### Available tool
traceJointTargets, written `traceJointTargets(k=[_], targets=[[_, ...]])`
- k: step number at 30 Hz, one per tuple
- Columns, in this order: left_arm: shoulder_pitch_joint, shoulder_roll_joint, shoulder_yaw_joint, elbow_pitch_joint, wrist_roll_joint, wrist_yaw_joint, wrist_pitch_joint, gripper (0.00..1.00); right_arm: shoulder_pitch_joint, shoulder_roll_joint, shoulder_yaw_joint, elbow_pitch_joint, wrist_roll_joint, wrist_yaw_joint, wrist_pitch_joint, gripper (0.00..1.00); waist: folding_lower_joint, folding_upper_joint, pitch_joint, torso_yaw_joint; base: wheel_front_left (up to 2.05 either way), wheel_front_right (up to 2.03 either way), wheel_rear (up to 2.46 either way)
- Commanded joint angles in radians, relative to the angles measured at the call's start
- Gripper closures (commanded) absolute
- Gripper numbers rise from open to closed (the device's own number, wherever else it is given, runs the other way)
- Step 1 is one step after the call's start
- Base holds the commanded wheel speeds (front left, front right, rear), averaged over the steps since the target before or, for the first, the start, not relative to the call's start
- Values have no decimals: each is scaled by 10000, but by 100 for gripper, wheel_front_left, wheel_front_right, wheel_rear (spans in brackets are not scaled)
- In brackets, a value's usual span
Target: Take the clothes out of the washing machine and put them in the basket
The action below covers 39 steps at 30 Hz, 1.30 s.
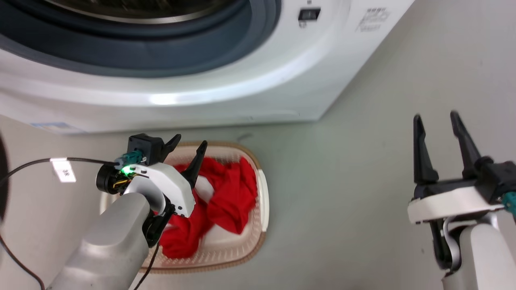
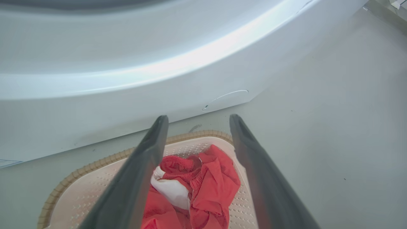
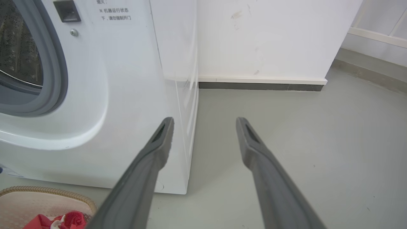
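Red clothes point(image 1: 225, 193) with white trim lie heaped in the cream basket point(image 1: 263, 201) on the floor before the white washing machine point(image 1: 225, 84). My left gripper point(image 1: 188, 146) hovers open above the basket's far rim, nothing between its fingers. The left wrist view looks down past the open left gripper point(image 2: 197, 119) onto the clothes point(image 2: 206, 181) and the basket point(image 2: 95, 178). My right gripper point(image 1: 436, 117) stands open and empty over bare floor, well right of the basket. In the right wrist view, the right gripper point(image 3: 205, 120) points at the washing machine's point(image 3: 127, 79) right corner; the clothes point(image 3: 63, 220) and the basket point(image 3: 38, 198) sit at the bottom left.
The washing machine's grey-rimmed porthole point(image 1: 161, 44) gapes at the top of the head view, its drum dark inside. A black cable with a white tag point(image 1: 64, 169) runs left from my left wrist. A white wall with a dark skirting point(image 3: 260, 86) stands behind the machine.
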Motion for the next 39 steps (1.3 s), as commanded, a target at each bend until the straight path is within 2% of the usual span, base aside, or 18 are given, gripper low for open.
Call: traceJointTargets(k=[1, 4, 10, 12, 18, 22, 31, 39], targets=[[340, 8, 298, -312, 190, -3, -24, 0, 256, -8, -38, 114, -100, -7, -23, 0, 0, 0, -1281, 539, 0, 0, 0], [817, 91, 1018, -1014, 630, 6, -24, 0, 484, -10, -72, 218, -96, -7, -25, 0, 0, 0, -1882, 796, 0, 0, 0], [2002, -55, 2815, -2705, 1581, 334, -24, 0, 932, -7, -218, 328, -123, -7, -23, 0, 0, 0, -2758, 1233, 0, 0, 0], [2214, -97, 3048, -2997, 1769, 388, -25, 0, 1020, -7, -237, 342, -164, -7, -23, 0, 0, 0, -2876, 1307, 0, 0, 0], [3672, -396, 4494, -4703, 2982, 664, -25, 0, 1598, -7, -268, 404, -388, -7, -23, 0, 0, 0, -3536, 1575, 0, 0, 0], [4667, -867, 5634, -5729, 3435, 841, -25, 0, 1902, -10, -316, 452, -97, -7, -23, 0, 0, 0, -3873, 1602, 0, 0, 0], [6339, -1481, 6820, -6842, 5071, 952, -24, 0, 2412, -7, -120, 512, 279, -7, -23, 0, 0, 0, -4493, 1424, 0, 0, 0], [7367, -2027, 7324, -7321, 6153, 1112, -25, 0, 2869, -5, -114, 427, 506, -7, -23, 0, 0, 0, -4838, 1130, 0, 0, 0]])
